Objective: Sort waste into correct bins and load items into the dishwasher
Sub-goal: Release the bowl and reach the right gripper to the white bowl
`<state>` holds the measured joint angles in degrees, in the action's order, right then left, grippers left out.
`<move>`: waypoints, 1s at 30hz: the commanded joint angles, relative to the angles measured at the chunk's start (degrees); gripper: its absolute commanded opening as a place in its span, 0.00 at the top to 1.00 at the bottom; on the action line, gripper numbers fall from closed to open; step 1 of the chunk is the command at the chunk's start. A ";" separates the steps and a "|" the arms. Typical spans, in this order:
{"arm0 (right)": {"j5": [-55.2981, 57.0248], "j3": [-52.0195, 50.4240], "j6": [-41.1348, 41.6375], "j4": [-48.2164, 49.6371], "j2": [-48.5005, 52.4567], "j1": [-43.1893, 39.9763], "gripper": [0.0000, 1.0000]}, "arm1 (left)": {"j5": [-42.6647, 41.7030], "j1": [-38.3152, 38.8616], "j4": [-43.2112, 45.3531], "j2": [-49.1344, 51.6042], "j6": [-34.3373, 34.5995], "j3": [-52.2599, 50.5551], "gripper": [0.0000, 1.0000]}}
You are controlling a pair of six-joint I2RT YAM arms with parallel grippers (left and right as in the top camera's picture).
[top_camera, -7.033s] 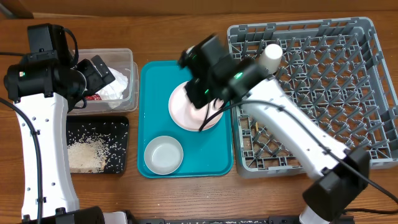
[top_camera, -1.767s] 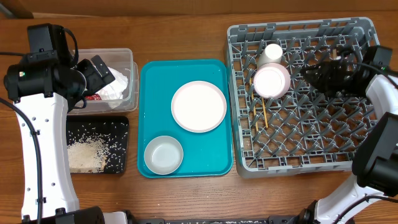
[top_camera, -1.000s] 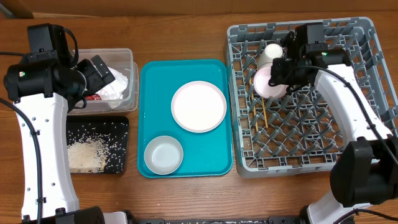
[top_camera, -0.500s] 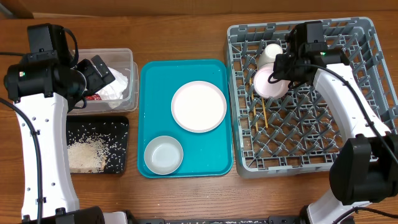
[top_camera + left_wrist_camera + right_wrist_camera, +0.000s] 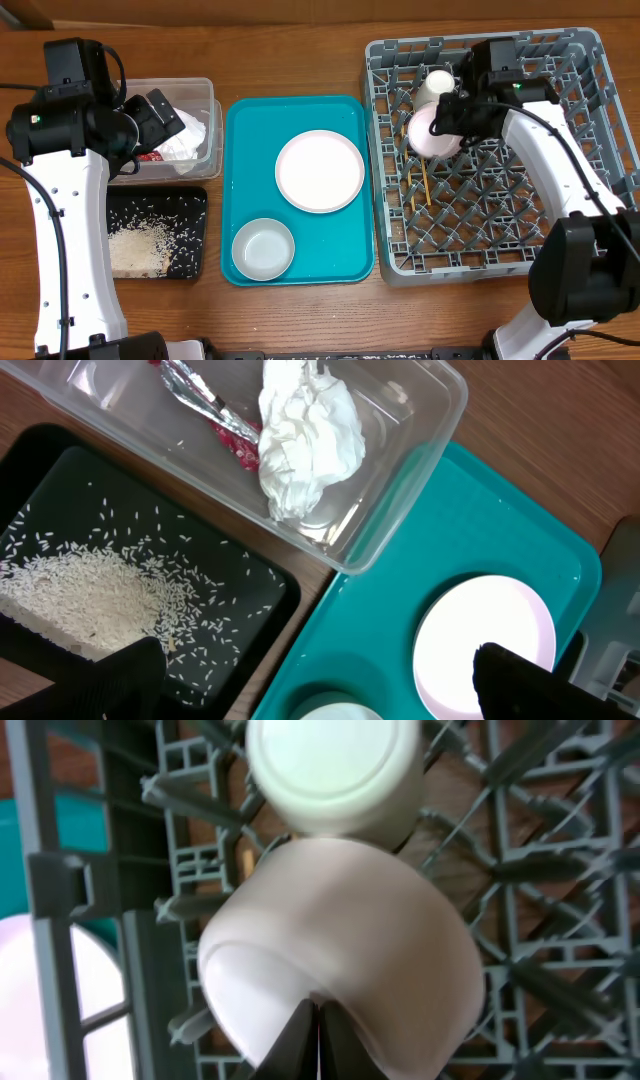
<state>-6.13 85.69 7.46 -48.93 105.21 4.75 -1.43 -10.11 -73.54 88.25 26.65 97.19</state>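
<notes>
One pale pink bowl stands tilted among the pegs at the back left of the grey dish rack, just below the white cup. My right gripper is shut and empty, against this bowl, with the cup above it. The chopsticks lie in the rack. A pink plate and a whitish bowl sit on the teal tray. My left gripper is open and empty, above the clear tub.
The clear tub holds the crumpled tissue and the red-and-white wrapper. The black tray in front of it holds rice grains. The rack fills the right side of the table.
A pink bowl went from the teal tray into the rack. My right gripper drew away to the right, then came back shut, against that bowl. The left arm has not moved.
</notes>
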 commanded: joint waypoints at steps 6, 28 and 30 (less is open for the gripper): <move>8.46 -0.20 1.62 7.56 0.68 -0.33 0.86 | 0.39 0.39 0.07 0.13 -0.50 0.35 0.00; -17.42 8.28 -9.44 -15.91 -2.51 28.48 0.71 | 0.37 0.39 0.07 0.15 -0.48 0.35 0.00; -12.04 7.32 -9.44 -15.67 -2.43 35.65 0.68 | 0.39 0.39 0.07 0.15 -0.50 0.35 0.00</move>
<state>-24.95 94.30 -0.12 -64.93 104.51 33.56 -1.43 -10.11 -73.54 88.25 26.65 97.19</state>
